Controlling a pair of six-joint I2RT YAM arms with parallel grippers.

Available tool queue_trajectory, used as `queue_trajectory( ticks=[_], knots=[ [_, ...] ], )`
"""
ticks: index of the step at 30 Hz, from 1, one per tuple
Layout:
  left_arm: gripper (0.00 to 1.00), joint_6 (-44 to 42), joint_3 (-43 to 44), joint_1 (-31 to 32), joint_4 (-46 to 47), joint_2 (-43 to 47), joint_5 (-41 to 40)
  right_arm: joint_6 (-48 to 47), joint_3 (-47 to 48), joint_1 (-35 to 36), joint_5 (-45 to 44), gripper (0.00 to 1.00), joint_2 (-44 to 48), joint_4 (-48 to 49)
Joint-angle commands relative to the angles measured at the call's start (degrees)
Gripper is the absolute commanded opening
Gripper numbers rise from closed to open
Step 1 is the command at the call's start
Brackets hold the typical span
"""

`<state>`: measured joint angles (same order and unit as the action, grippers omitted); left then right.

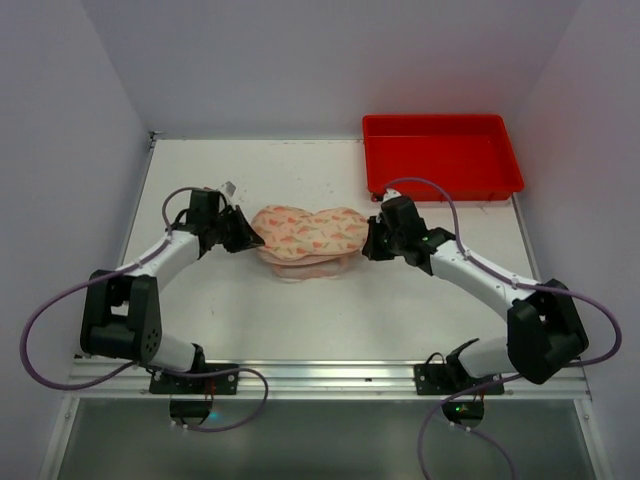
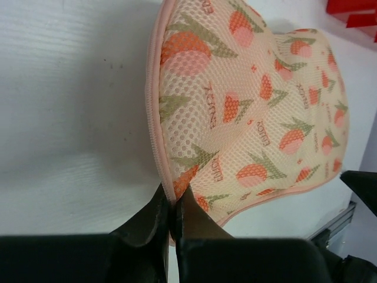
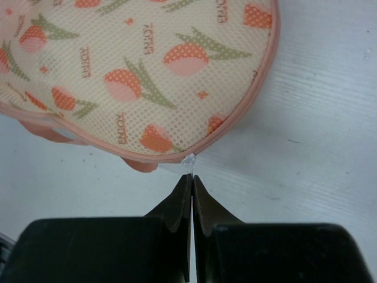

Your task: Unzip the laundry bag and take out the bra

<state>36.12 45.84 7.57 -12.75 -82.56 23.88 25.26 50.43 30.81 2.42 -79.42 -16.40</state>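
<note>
Black fingers pinch at both ends of a soft mesh pouch in mid-table.

The left gripper (image 2: 172, 203) is clamped on the pink edge trim (image 2: 154, 135). The right gripper (image 3: 192, 180) has its fingers pressed together, with the tips at a small clear tab (image 3: 188, 159) on the seam; whether they nip it cannot be told. The cream, peanut-shaped mesh laundry bag with red-pink print (image 1: 305, 232) looks light and limp, likelier to stretch and bunch than to slide. Its sewn trim and that tab seem the firmest holds. The bag's long axis runs left to right between the grippers, one lobe pointing at each. It sags between the grippers, held up off the white table (image 1: 250, 310), apart from the red plastic tray (image 1: 443, 150) at the far right.
</note>
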Motion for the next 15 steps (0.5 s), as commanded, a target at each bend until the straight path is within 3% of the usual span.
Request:
queue_trajectory(
  ticks=[1,2,4,5,6,8,11,15],
  knots=[
    [0.07,-9.8,8.0,-1.9,-5.0,-3.6,-2.1,-2.3,1.3,4.7,-0.6,0.00,2.3,-0.1],
    [0.19,-10.4,9.5,-2.1,-5.4,-5.6,-3.3,-2.4,2.3,6.4,-0.8,0.00,1.6,-0.1],
    [0.28,-11.9,13.9,-2.2,-5.4,-7.3,-4.2,-0.9,5.4,10.3,0.9,0.00,-1.7,0.8],
    [0.38,-11.9,15.2,-2.6,-5.6,-9.2,-5.2,0.0,6.5,11.1,2.8,0.00,-2.9,1.5],
    [0.71,-11.9,18.2,-2.7,-6.0,-10.0,-6.3,1.2,7.6,12.1,4.6,0.00,-4.3,2.3],
    [0.90,-9.8,20.2,-3.0,-7.8,-10.9,-6.1,3.5,11.7,15.4,8.0,0.00,-8.5,4.7],
    [0.94,-3.4,17.1,-2.9,-4.7,-5.5,-6.0,4.5,19.2,19.8,7.6,0.00,-15.1,6.2],
    [0.96,4.2,3.8,-2.7,-0.1,4.7,-5.9,6.2,27.2,21.4,9.6,0.00,-22.7,7.1]
  ],
)
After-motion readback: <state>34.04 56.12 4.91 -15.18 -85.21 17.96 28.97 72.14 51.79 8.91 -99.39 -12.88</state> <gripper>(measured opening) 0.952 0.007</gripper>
